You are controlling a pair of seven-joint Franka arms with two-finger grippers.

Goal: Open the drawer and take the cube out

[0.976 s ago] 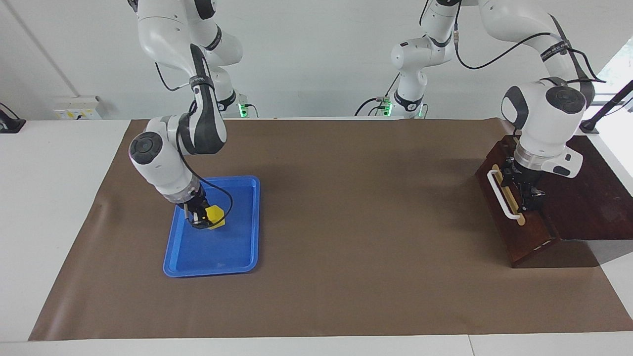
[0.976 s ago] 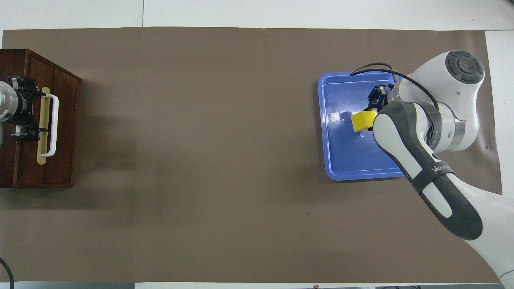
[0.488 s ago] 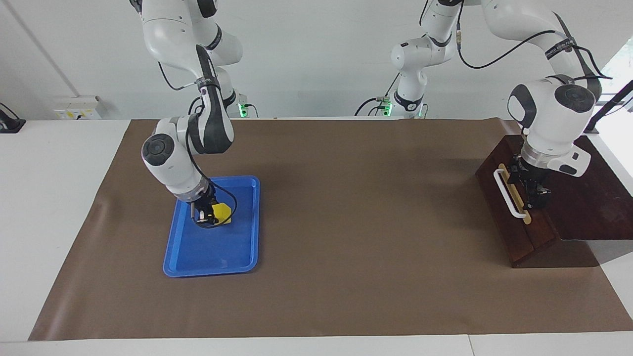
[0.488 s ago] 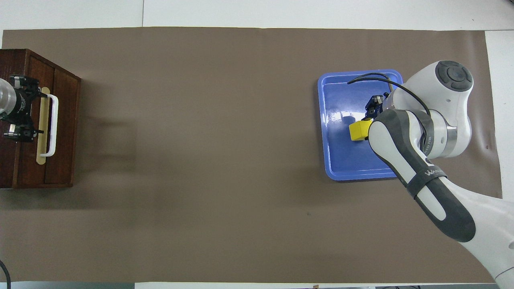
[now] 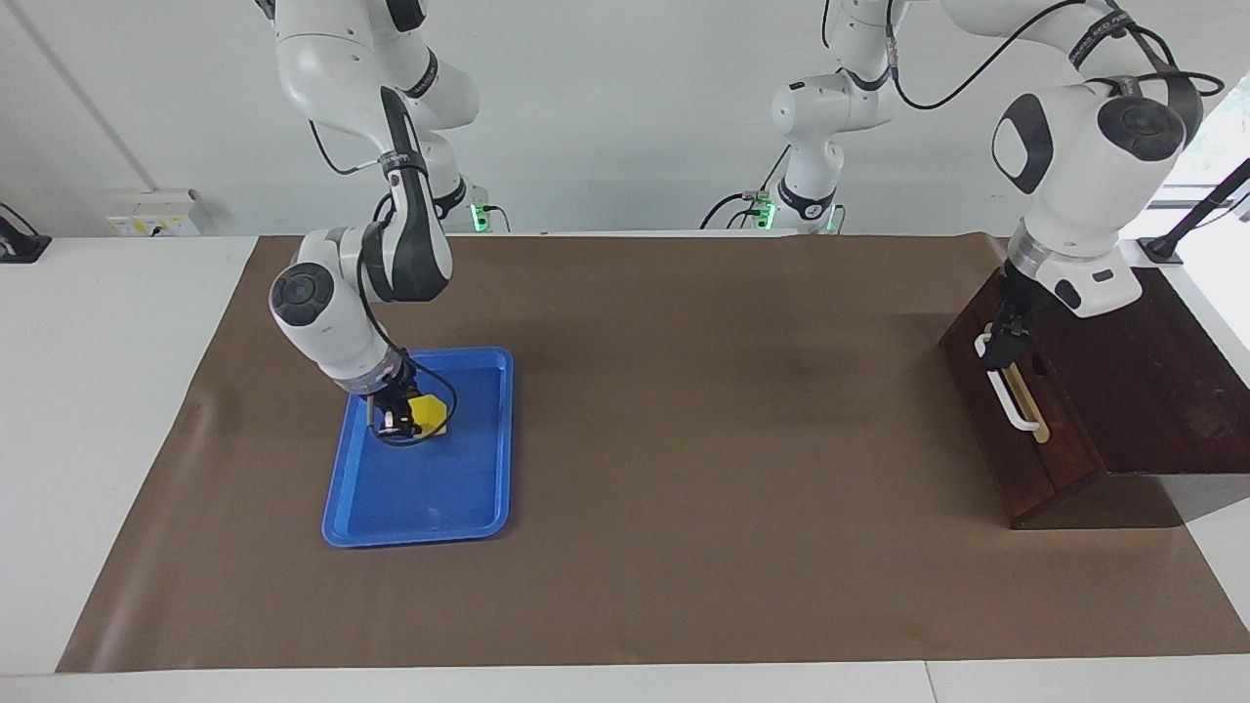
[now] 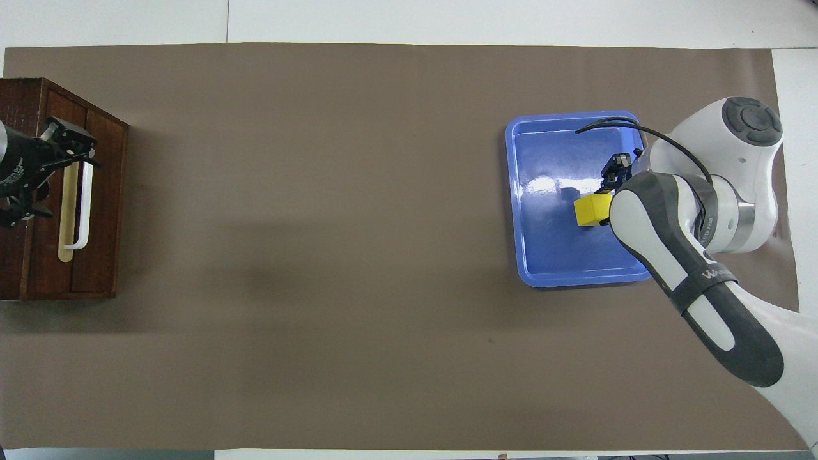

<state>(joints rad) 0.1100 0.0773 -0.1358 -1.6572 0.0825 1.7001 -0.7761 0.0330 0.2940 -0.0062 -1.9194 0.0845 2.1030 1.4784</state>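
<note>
The dark wooden box stands at the left arm's end of the table with its drawer pushed in; the white bar handle is free. The drawer also shows in the overhead view. My left gripper hangs tilted just above the handle's end farther from the robots, and shows in the overhead view too. My right gripper is shut on the yellow cube and holds it low over the blue tray. The cube, right gripper and tray show from above.
A brown mat covers the table between the tray and the box. The box top spreads out toward the table's end. White table margins lie around the mat.
My left gripper has lifted off the box top by the handle and tilted. My right gripper has shifted a little over the tray with the cube in it.
</note>
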